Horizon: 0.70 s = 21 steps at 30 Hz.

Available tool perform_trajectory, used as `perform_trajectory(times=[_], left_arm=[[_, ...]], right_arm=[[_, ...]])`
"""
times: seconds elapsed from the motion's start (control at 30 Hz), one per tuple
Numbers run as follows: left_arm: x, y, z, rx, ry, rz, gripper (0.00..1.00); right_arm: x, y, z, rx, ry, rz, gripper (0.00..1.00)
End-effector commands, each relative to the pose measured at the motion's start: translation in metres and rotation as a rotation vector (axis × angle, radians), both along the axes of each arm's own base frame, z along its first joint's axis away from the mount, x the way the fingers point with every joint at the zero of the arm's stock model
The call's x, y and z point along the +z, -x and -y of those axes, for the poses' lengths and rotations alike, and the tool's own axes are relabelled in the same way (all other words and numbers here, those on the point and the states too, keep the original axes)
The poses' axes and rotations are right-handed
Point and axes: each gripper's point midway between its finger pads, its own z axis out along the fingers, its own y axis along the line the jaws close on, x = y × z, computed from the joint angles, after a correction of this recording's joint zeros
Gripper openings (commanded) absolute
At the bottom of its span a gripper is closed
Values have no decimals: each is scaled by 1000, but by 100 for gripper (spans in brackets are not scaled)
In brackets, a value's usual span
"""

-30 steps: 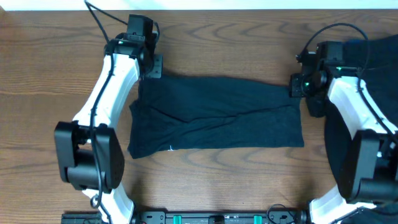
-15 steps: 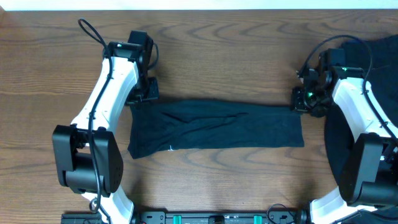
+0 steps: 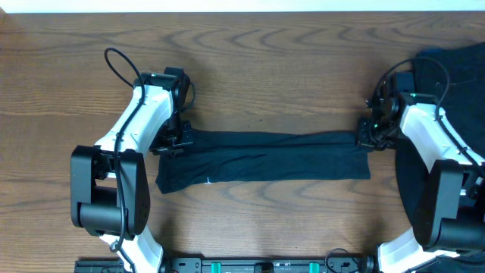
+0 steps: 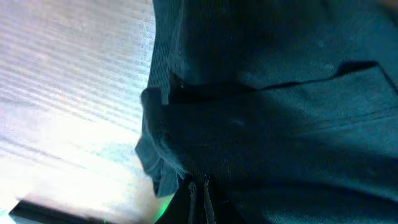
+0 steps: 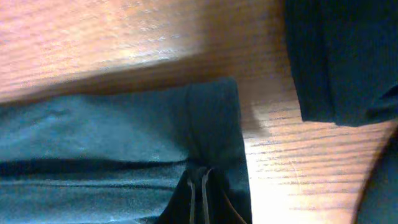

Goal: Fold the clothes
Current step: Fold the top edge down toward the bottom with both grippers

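While our left fingers (image 3: 173, 145) and right fingers (image 3: 367, 139) clamped the clothes' (image 3: 261, 155) edge | step judged: lengthwise fold | next needed: flush lay-down, release.

On the table (image 3: 265, 76), the clothes (image 3: 265, 155) lie between the left tool (image 3: 173, 142) and the right tool (image 3: 369, 139).

1. The second garment (image 3: 461, 62) at the right runs off the overhead edge; the right arm (image 3: 433, 135) covers part of it.
2. From above, the left claw (image 3: 173, 144) and right claw (image 3: 366, 139) hide their own fingertips under their wrists.
3. The white speck (image 3: 208, 180) on the long garment (image 3: 265, 155) is too small to read.
4. At the left wrist, the surface (image 4: 68, 93) is washed out and blurred.
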Motion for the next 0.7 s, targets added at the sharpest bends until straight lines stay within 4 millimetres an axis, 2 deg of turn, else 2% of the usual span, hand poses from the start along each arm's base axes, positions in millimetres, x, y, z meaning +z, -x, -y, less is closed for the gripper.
perform_trajectory(times=[0.0,0.37,0.67], left_arm=[[1,1,-2,24,-8,8,6],[-23,23,-6,42,-20,-41,6],[-26,24,-6,67,-24,-35,6]], right_arm=[[-2,5,7,-32,26,-4,1],[-4,6,7,-35,25,-4,1],[-9,13,7,-50,26,-31,1]])
